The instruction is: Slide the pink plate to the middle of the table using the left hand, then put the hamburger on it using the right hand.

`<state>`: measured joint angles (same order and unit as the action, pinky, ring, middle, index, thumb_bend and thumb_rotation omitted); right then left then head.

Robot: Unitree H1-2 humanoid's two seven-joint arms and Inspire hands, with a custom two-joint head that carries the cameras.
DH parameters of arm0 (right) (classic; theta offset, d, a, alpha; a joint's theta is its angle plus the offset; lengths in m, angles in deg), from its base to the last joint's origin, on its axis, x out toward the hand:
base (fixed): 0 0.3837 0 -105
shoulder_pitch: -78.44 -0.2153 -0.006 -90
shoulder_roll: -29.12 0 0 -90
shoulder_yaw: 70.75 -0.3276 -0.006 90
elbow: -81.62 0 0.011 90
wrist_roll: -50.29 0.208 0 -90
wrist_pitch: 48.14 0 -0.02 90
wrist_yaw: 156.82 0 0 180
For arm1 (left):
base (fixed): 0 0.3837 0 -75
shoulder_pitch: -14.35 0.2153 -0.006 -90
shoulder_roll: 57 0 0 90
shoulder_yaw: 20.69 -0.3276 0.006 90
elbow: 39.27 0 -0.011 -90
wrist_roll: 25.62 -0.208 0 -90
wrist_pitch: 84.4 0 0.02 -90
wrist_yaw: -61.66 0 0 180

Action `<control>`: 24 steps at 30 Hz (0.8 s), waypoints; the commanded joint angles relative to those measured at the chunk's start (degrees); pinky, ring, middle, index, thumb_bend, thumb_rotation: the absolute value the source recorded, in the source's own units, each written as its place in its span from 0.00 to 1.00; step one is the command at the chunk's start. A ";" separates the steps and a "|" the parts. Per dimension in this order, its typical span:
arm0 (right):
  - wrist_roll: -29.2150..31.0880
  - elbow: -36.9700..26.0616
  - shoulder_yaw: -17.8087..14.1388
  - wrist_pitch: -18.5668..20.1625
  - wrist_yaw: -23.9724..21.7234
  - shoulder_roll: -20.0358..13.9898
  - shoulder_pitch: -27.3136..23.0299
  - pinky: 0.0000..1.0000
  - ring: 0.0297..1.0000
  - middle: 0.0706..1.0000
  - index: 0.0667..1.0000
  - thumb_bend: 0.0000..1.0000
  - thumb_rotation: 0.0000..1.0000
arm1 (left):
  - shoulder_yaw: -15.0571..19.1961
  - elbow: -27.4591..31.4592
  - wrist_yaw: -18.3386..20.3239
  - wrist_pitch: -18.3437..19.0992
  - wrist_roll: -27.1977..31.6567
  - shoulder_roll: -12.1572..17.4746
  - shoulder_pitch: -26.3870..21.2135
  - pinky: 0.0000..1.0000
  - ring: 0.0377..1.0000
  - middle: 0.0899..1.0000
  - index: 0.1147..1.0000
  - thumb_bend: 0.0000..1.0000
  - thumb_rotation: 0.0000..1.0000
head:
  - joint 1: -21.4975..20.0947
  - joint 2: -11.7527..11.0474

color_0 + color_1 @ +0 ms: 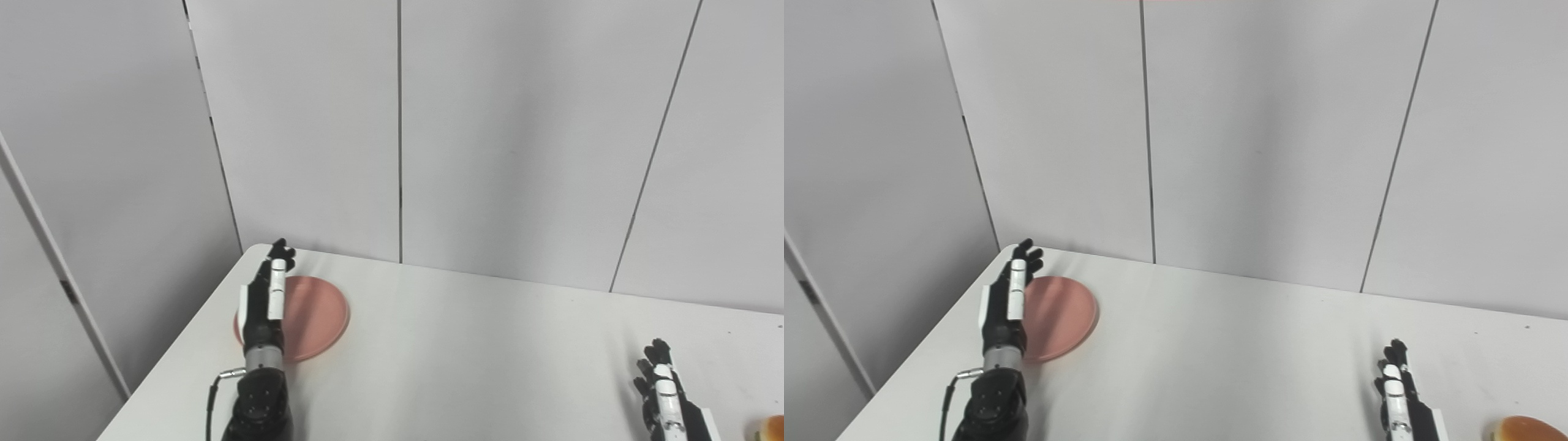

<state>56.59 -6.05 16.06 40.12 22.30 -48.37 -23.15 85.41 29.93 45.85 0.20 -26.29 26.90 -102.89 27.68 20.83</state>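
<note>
Two hands are in view, and neither has hold of anything. Farthest left, the left hand (1009, 300) stands edge-on with its fingers (1017, 288) extended and close together, pointing away toward the wall, over the left rim of the pink plate (1059, 315). Whether the hand touches the rim or hangs just above it cannot be told. Placed on the plate's outer side like this, it reads as set up to push the plate rightward, so the first step, the slide, looks not yet done.

That plate lies flat on the white table (1225, 355), near the far left corner and well apart from the middle. Being round, it has no long axis and points no particular way; it faces straight up, so a sideways push should carry it without turning mattering.

Over at the right, the right hand (664, 392) is low near the bottom edge, fingers straight and pointing away, empty; it seems to be waiting its turn. Just beside it at the far right, the hamburger (1528, 429) sits on the table, cut off by the picture's bottom edge, bun top up. Its full outline is hidden, so its long axis cannot be told.
</note>
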 commanded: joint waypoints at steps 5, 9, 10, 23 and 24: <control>1.49 -3.38 -0.32 -1.29 -0.67 0.43 -1.07 1.00 1.00 1.00 0.99 0.40 0.96 | 2.29 -2.97 -1.31 -3.42 0.66 5.80 -3.17 0.86 0.75 0.72 0.70 0.77 1.00 | 0.79 0.22; 1.42 -3.98 -0.25 -0.69 -0.58 0.36 -1.04 1.00 1.00 1.00 1.00 0.40 0.95 | 3.52 -6.95 -1.70 -4.57 1.04 8.62 -3.81 0.84 0.74 0.71 0.69 0.78 1.00 | 1.62 0.11; 0.96 -4.01 -0.12 -0.90 -0.63 0.14 -1.01 1.00 1.00 1.00 0.99 0.39 0.97 | 3.78 -7.78 -1.45 -5.05 1.46 9.13 -3.90 0.83 0.74 0.71 0.69 0.79 1.00 | 1.62 0.11; 0.92 -4.80 -0.07 -1.23 -0.80 -0.29 -0.67 1.00 0.99 1.00 0.99 0.43 0.97 | 4.28 -17.09 -0.63 -7.13 3.80 13.25 -5.35 0.83 0.75 0.72 0.69 0.78 1.00 | 2.47 0.55; 0.92 -4.73 -0.13 -1.37 -0.73 -0.24 -0.69 1.00 0.99 1.00 0.99 0.42 0.97 | 4.24 -17.98 -0.55 -7.51 4.08 13.15 -5.66 0.83 0.75 0.72 0.69 0.78 1.00 | 2.48 0.59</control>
<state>57.58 -9.05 16.08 40.12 21.77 -48.53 -22.58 89.69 11.71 45.16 -5.07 -22.61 38.43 -105.30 30.23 21.36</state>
